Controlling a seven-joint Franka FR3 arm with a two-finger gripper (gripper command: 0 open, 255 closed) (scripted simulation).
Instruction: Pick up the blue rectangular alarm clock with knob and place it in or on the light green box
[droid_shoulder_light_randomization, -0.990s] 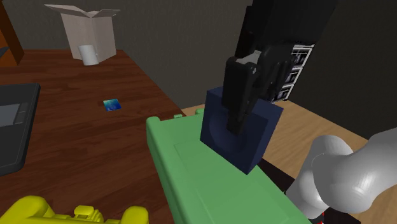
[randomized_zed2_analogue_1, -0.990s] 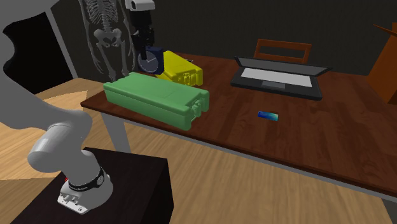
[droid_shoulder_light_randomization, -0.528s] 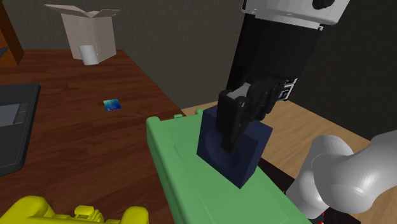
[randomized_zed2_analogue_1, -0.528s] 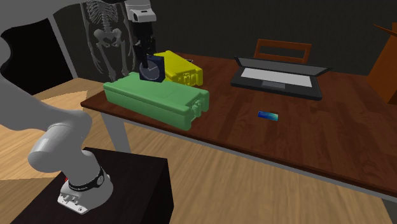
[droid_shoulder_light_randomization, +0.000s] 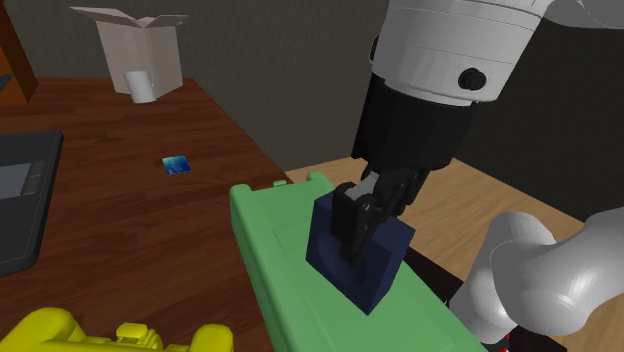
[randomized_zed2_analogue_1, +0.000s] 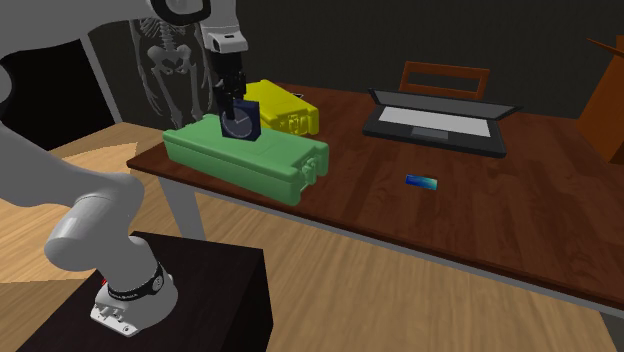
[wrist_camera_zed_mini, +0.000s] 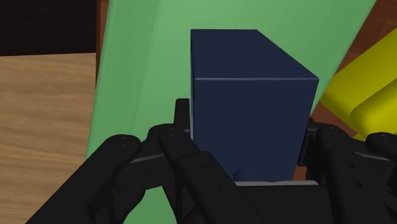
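The dark blue alarm clock (droid_shoulder_light_randomization: 375, 262) is clasped between the black fingers of my gripper (droid_shoulder_light_randomization: 355, 232), which is shut on it. It hangs upright at the lid of the light green box (droid_shoulder_light_randomization: 290, 262), near the middle of the box's length; whether it touches the lid I cannot tell. The second exterior view shows the clock's round dial (randomized_zed2_analogue_1: 240, 124) under the gripper (randomized_zed2_analogue_1: 236, 106), over the green box (randomized_zed2_analogue_1: 255, 158). From the wrist view, the clock (wrist_camera_zed_mini: 248, 108) sits between the fingers of the gripper (wrist_camera_zed_mini: 245, 149), with the green lid (wrist_camera_zed_mini: 146, 70) behind it.
A yellow object (randomized_zed2_analogue_1: 285, 108) lies right behind the green box. On the dark wooden table (randomized_zed2_analogue_1: 480, 220) are an open laptop (randomized_zed2_analogue_1: 440, 120) and a small blue-green card (randomized_zed2_analogue_1: 422, 181). A cardboard box (droid_shoulder_light_randomization: 140, 50) stands at the far corner. A skeleton (randomized_zed2_analogue_1: 165, 60) stands beyond the table's end.
The gripper has come down with the clock, from well above the green box to its lid. Nothing else on the table has moved.
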